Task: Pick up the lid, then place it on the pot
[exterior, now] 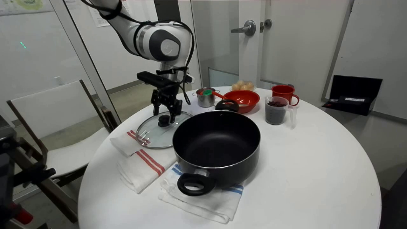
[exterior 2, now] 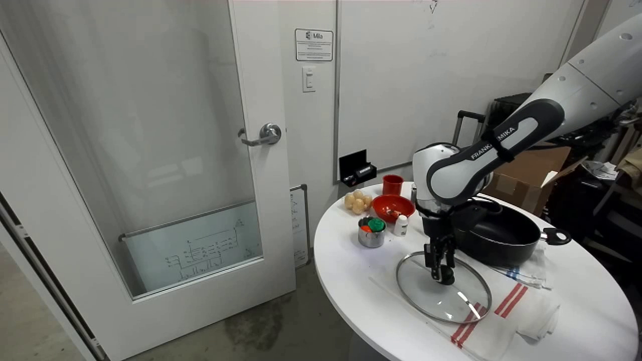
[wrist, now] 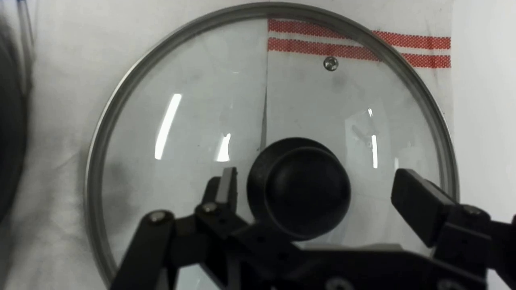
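Beside the uncovered pot (exterior: pixel 217 148) | lid (wrist: pixel 270 121) unlifted | our gripper (wrist: pixel 316 192), fingers (wrist: pixel 420 204) spread astride its knob (wrist: pixel 308 191) | reach nearly done, we judge; grip, lift, placement left

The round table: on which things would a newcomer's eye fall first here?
Probably on the big black pot, standing uncovered at least partly on a blue-striped towel. Beside it lies the glass lid, with the open gripper at its dark knob. Farther back in an exterior view, the red bowl and red mug stand out.
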Controlling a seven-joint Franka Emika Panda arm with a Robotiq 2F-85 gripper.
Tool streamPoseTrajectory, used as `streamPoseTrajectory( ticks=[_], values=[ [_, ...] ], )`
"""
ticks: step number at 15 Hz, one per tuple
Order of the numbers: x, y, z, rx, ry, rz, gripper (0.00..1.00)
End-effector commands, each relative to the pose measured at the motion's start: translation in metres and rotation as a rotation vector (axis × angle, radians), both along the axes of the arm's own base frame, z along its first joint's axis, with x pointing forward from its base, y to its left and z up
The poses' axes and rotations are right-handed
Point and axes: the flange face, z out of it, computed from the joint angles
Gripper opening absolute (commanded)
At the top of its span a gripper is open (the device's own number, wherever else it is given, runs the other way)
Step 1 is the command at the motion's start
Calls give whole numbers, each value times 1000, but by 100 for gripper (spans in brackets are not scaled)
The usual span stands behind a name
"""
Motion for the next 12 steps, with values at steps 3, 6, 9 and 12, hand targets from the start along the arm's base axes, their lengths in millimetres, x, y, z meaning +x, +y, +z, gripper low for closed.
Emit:
streamPoseTrajectory(
  ticks=[3, 6, 9, 12],
  values=[
    [12, 2, -5, 2, 6, 23, 51],
    [15, 0, 0, -2, 8, 22, 33],
    [19, 1, 6, 2, 3, 20, 25],
    [19, 3, 17, 10, -8, 20, 25]
  ],
)
